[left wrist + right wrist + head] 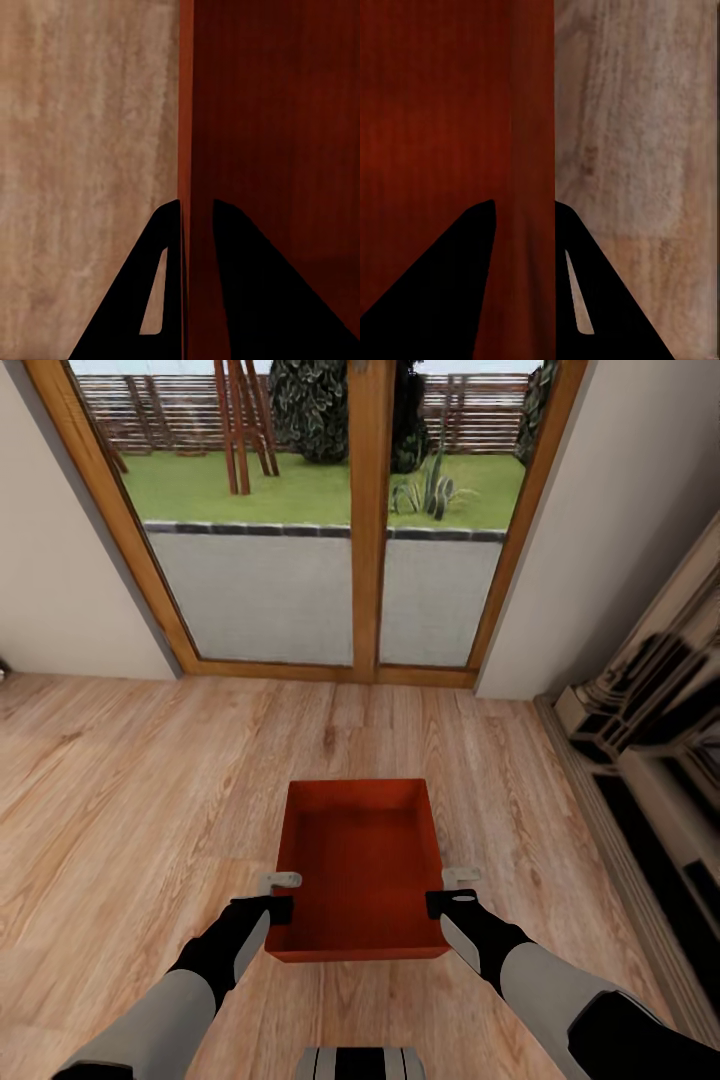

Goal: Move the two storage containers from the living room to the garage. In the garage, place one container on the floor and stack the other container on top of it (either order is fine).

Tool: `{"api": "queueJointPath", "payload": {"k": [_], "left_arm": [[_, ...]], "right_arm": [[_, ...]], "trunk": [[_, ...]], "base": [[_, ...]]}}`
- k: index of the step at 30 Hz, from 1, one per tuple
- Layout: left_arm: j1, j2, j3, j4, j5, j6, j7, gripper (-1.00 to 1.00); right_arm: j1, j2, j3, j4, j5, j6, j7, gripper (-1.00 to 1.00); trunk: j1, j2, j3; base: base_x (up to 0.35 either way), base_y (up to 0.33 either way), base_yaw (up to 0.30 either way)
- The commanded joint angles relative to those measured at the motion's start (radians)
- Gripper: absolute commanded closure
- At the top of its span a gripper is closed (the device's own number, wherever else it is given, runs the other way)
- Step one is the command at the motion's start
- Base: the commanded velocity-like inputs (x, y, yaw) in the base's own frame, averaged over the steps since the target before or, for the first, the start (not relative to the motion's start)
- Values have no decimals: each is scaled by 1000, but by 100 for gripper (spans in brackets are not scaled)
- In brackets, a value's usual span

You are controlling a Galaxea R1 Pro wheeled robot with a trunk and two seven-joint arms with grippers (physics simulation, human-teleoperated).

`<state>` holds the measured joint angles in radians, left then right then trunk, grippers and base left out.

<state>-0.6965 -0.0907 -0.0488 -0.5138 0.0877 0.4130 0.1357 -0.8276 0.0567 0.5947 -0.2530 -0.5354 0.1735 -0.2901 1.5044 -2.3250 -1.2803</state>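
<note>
Container: we see one orange-red rectangular open-top storage bin [360, 870] with low flared walls, held level between our two arms above the light wood plank floor [130, 790], nothing inside it
Left gripper: our left gripper [280, 905] is clamped on the bin's left side wall near its near corner; in the left wrist view the two dark fingers [142, 300] straddle the thin wall edge [186, 112], one inside the bin, one outside over the planks
Right gripper: our right gripper [445, 900] grips the bin's right side wall opposite the left one; in the right wrist view its dark fingers [442, 292] pinch the wall [529, 112], one on each face
Arms: both grey and black forearms reach forward and slightly inward to the bin
Room: we stand in the living room facing a tall wood-framed glass door [365, 520] with a grey terrace and green lawn behind it; plain white walls flank it
Right side: an ornate beige fireplace surround with dark openings stands along the right wall, well apart from the bin
Where the bin is: straight ahead of us, between us and the glass door
</note>
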Motion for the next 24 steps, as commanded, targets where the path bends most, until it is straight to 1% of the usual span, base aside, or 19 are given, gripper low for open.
{"api": "queueJointPath", "payload": {"k": [1, 24], "left_arm": [[0, 2, 0, -1, -19, 9, 28, 100], [0, 2, -2, -2, -20, 9, 27, 100]], "right_arm": [[-1, -3, -3, -2, 17, 8, -15, 100], [-1, -6, -3, -17, 18, -2, -12, 100]], "trunk": [[-4, 7, 3], [-92, 168, 75]], "base": [[0, 0, 0], [0, 0, 0]]}}
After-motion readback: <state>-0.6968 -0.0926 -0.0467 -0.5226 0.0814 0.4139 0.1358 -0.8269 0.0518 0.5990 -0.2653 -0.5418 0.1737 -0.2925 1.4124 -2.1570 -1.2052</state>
